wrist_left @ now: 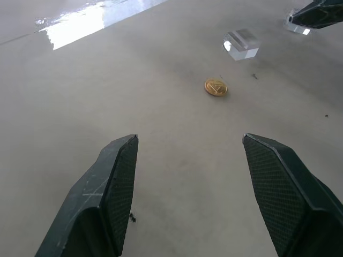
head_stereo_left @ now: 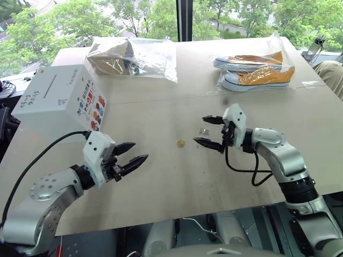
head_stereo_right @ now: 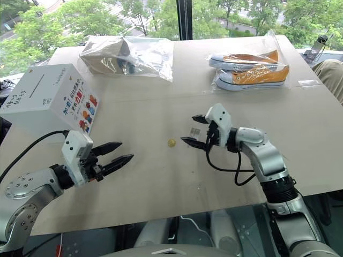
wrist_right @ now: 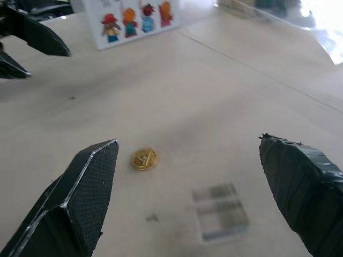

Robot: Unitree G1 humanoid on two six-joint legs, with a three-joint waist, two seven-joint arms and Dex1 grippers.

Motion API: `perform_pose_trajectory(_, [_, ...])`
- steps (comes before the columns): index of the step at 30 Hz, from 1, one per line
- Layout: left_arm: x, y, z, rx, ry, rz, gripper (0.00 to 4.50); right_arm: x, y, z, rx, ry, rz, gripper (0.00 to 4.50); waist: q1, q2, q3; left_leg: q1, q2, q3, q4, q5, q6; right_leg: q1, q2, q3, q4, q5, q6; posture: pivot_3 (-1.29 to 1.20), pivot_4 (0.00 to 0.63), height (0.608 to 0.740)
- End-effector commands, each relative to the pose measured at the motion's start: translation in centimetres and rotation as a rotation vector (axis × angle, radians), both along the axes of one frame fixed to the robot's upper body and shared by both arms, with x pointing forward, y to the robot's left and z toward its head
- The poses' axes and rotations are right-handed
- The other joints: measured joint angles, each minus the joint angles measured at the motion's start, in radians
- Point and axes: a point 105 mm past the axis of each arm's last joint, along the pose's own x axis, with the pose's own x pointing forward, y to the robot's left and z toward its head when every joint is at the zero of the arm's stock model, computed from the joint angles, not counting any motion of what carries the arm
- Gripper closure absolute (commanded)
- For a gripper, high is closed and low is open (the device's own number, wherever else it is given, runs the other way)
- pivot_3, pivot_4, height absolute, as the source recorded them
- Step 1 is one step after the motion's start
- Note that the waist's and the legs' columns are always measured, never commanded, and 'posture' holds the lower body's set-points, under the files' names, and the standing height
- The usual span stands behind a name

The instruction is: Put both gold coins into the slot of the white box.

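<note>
our right gripper (head_stereo_left: pixel 210 131) hangs open and empty near the desk's (head_stereo_left: pixel 177 176) middle; the flat gold coin (head_stereo_left: pixel 181 143) may skid away, or we pinch the clear block (head_stereo_left: pixel 203 131). left gripper (head_stereo_left: pixel 130 157) open, empty.

Bright daylight from the windows (head_stereo_left: pixel 161 16) glares on the table (wrist_left: pixel 91 21).
</note>
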Motion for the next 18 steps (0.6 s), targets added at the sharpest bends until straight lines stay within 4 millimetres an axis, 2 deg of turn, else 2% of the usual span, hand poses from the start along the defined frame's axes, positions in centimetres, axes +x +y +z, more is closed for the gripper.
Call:
perform_pose_trajectory(1, [-0.3,0.5,0.1,0.011,-0.021,0.022,1.34,0.2,2.0,0.1,-0.061,-0.059,0.029,0.02,-0.003,0.000,0.000,0.000,0.000,0.000,0.000,0.000,0.000,0.000,0.000,0.001,0.000,0.000,0.000,0.00,0.150,0.740])
perform_pose_trajectory(4, [-0.4,0.9,0.2,0.022,-0.020,0.030,1.34,1.1,3.6,-0.9,-0.156,-0.041,0.014,0.02,-0.002,0.000,0.000,0.000,0.000,0.000,0.000,0.000,0.000,0.000,0.000,0.000,0.000,0.000,0.000,0.00,0.150,0.740])
perform_pose_trajectory(7, [-0.4,1.0,0.4,0.028,-0.024,0.032,1.34,1.2,5.1,-1.6,-0.223,-0.042,0.041,0.02,-0.002,0.000,0.000,0.000,0.000,0.000,0.000,0.000,0.000,0.000,0.000,0.000,0.000,0.000,0.000,0.00,0.150,0.740])
perform_pose_trajectory(12, [-0.7,1.0,0.5,0.034,-0.028,0.040,1.34,1.2,4.9,-4.3,-0.348,0.011,0.035,0.02,0.003,0.000,0.000,0.000,-0.001,-0.001,0.000,0.000,0.000,0.000,-0.001,-0.001,0.000,0.000,0.000,0.00,0.150,0.740])
perform_pose_trajectory(15, [-0.9,1.2,0.5,0.037,-0.025,0.047,1.34,1.1,4.6,-4.9,-0.391,0.022,0.043,0.87,0.003,-0.001,-0.001,0.000,-0.001,0.000,0.000,0.000,0.000,0.000,-0.002,0.000,-0.001,0.000,0.000,0.00,0.150,0.740])
perform_pose_trajectory(18, [-0.9,1.2,0.4,0.039,-0.022,0.048,1.34,0.9,4.7,-5.2,-0.411,0.032,0.041,2.25,0.003,0.000,-0.001,0.000,-0.001,-0.001,0.000,0.000,0.000,0.001,-0.002,-0.001,0.000,0.000,0.000,0.00,0.150,0.740])
